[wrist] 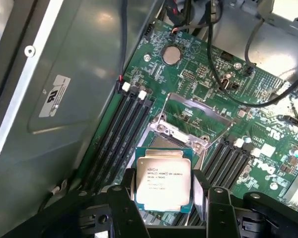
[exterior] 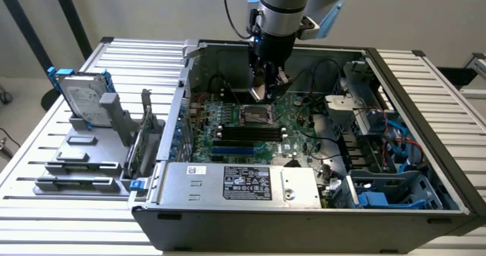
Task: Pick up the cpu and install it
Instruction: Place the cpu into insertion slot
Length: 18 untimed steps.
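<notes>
The cpu [wrist: 164,177], a flat square chip with a silver-grey metal top and printed text, sits between my two black fingers [wrist: 127,182], which press on its opposite edges. My gripper [wrist: 163,186] is shut on it. In the exterior view the gripper [exterior: 265,92] hangs inside the open computer case with the cpu [exterior: 258,91] at its tip, just above the green motherboard. The square socket frame [exterior: 256,115] lies directly below and slightly in front of it. In the wrist view the socket [wrist: 181,133] stands open, its metal load plate [wrist: 196,110] lifted, just beyond the cpu.
Black memory slots [wrist: 121,131] run beside the socket, and black cables [wrist: 228,59] cross the board. The case wall [wrist: 64,99] rises close by. Outside the case, a hard drive in a blue frame [exterior: 79,96] stands on a grey holder [exterior: 83,159]. The power supply [exterior: 239,182] lies at the case front.
</notes>
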{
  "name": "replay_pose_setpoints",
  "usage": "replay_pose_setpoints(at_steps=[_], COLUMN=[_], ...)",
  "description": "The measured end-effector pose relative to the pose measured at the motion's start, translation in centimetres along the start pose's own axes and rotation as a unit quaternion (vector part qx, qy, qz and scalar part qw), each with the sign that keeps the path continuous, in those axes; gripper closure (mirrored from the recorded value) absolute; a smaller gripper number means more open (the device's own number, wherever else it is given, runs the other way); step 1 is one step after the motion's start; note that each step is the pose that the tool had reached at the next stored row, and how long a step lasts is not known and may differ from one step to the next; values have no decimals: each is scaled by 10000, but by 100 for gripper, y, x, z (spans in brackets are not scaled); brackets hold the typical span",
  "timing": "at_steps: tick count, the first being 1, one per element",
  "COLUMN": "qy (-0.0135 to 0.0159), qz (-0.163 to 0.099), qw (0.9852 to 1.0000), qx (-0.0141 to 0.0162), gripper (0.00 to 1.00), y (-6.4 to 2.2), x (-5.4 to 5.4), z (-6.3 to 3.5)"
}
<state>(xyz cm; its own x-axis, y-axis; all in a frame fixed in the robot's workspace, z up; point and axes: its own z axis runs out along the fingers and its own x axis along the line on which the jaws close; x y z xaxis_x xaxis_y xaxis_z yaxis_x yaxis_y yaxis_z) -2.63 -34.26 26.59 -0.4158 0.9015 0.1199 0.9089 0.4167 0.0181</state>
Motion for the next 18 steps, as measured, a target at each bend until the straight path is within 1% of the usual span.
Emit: replay_pose_setpoints(at_steps=[4, 8, 12, 18], qy=[3, 6, 9, 2], qz=[275, 557, 834, 1195], qw=[9996, 9984, 9965, 9928], qx=[-15, -31, -50, -89], gripper=[45, 45, 45, 45], y=[0, -1, -1, -2], x=[-2, -4, -5, -4], z=[15, 30, 48, 102])
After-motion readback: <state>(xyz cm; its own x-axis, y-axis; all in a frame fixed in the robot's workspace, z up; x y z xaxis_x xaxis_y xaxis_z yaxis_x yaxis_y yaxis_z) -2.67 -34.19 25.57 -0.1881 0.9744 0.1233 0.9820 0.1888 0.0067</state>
